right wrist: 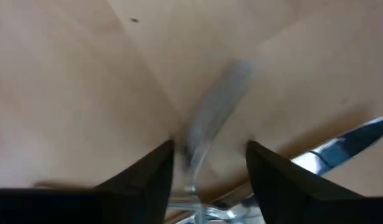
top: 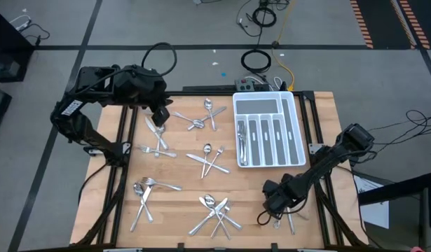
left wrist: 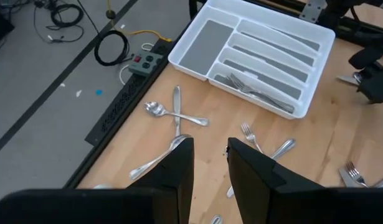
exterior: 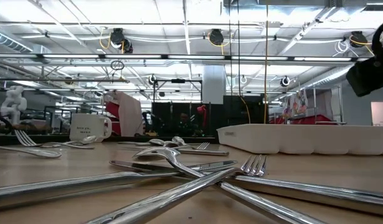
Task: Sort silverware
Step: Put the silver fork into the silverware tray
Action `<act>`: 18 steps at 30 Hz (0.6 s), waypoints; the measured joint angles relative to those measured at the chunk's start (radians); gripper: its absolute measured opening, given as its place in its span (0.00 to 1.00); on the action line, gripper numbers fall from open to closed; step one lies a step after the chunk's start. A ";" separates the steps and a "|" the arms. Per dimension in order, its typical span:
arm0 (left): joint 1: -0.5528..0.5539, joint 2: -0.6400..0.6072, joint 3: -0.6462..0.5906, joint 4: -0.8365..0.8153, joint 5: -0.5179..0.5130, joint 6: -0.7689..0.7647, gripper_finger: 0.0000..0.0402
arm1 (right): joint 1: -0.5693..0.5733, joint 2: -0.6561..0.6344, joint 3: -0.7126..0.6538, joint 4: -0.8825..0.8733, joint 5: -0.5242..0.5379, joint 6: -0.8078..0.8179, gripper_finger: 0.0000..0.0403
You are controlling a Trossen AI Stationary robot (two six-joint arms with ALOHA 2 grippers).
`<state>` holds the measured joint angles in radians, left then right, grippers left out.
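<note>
In the right wrist view the silverware piece [right wrist: 210, 118] between the fingers [right wrist: 147, 177] is blurred, so fork, spoon or knife cannot be told; in the high view the right hand [top: 275, 204] covers most of the small pile [top: 289, 218] under it at the near right corner of the desk [top: 180, 168]. The mug [exterior: 89, 127] shows only in the low view, far off.

The tray [top: 268, 129] is white and divided; forks [top: 242, 136] lie in its leftmost long slot; the other slots look bare.

The right hand is low over the pile, its fingers apart on both sides of the blurred piece; whether they already press it I cannot tell. The left hand [top: 161, 115] hangs over the far left of the desk, fingers [left wrist: 179, 174] partly apart and holding nothing; a crossed pair [left wrist: 175, 112] lies just ahead of it. Other silverware [top: 211, 161] lies in small crossed groups across the desk.
</note>
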<state>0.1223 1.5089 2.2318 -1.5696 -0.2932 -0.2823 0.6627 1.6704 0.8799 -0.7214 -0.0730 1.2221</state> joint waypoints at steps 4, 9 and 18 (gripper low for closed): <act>0.000 0.000 0.000 -0.001 0.000 0.001 0.26 | 0.000 0.008 0.000 0.051 -0.028 -0.008 0.12; 0.000 0.000 0.000 -0.001 0.000 0.009 0.26 | 0.000 -0.036 -0.005 0.069 -0.019 0.095 0.01; 0.000 0.000 0.000 -0.002 0.000 0.058 0.26 | -0.033 -0.147 0.091 -0.141 0.132 0.471 0.00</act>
<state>0.1219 1.5088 2.2314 -1.5711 -0.2932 -0.2238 0.6298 1.5234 0.9708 -0.8620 0.0594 1.6936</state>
